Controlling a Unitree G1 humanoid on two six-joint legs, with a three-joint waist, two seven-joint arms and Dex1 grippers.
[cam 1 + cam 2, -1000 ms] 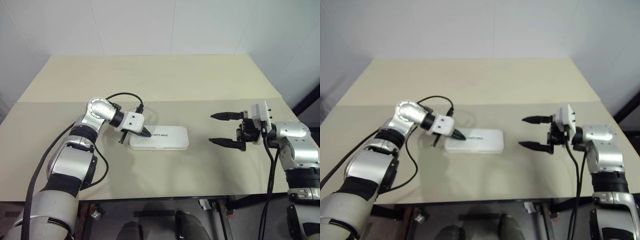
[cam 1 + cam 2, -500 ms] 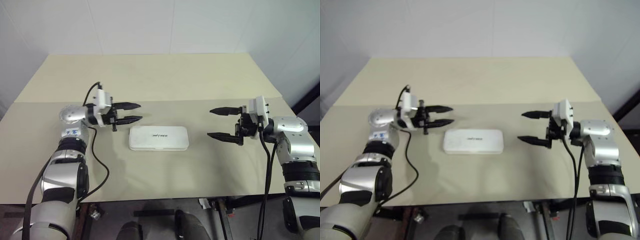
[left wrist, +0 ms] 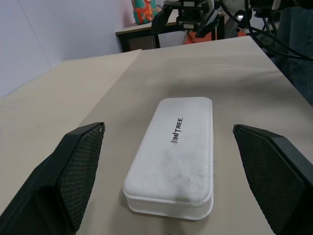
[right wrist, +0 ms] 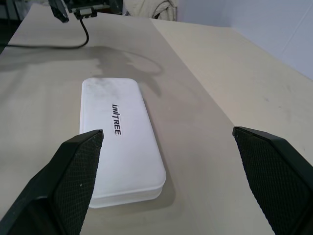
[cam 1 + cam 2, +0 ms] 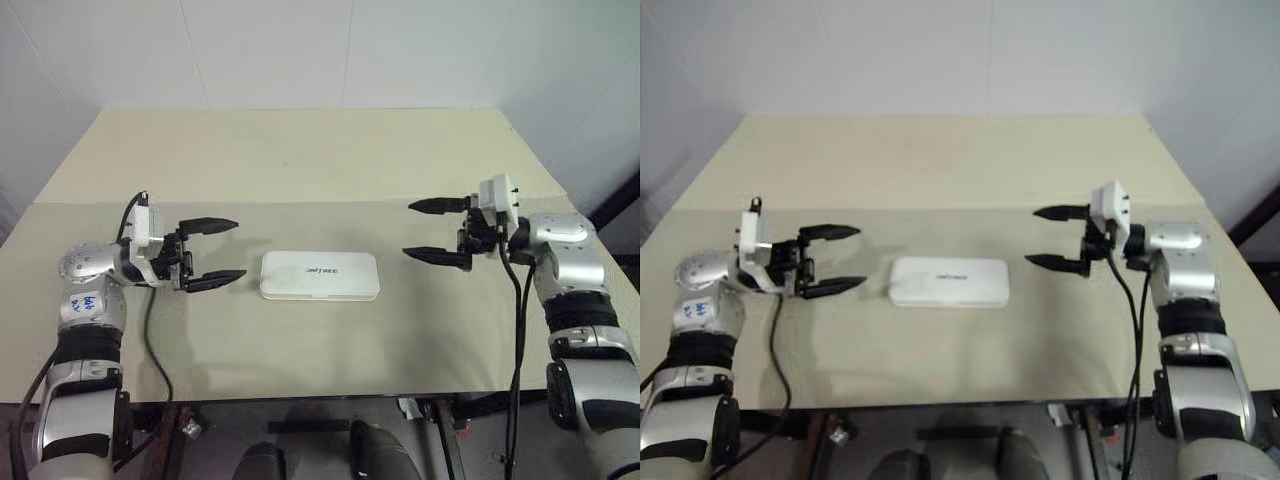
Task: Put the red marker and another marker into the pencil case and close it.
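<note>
While pencil case (image 5: 319, 275) lies closed, left gripper (image 5: 213, 253), right gripper (image 5: 437, 231) flank it, fingers spread.

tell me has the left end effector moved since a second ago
Yes. The left end effector, which had its tips on the left end of the pencil case, has pulled away to the case's left and now stands open, clear of it.

Left end effector (image 5: 214, 251) off pencil case (image 5: 320, 275), withdrawn leftward, opened wide

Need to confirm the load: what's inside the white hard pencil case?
Cannot be seen: the white hard pencil case lies shut on the beige table, its lid covering everything inside. No markers lie outside it.
</note>
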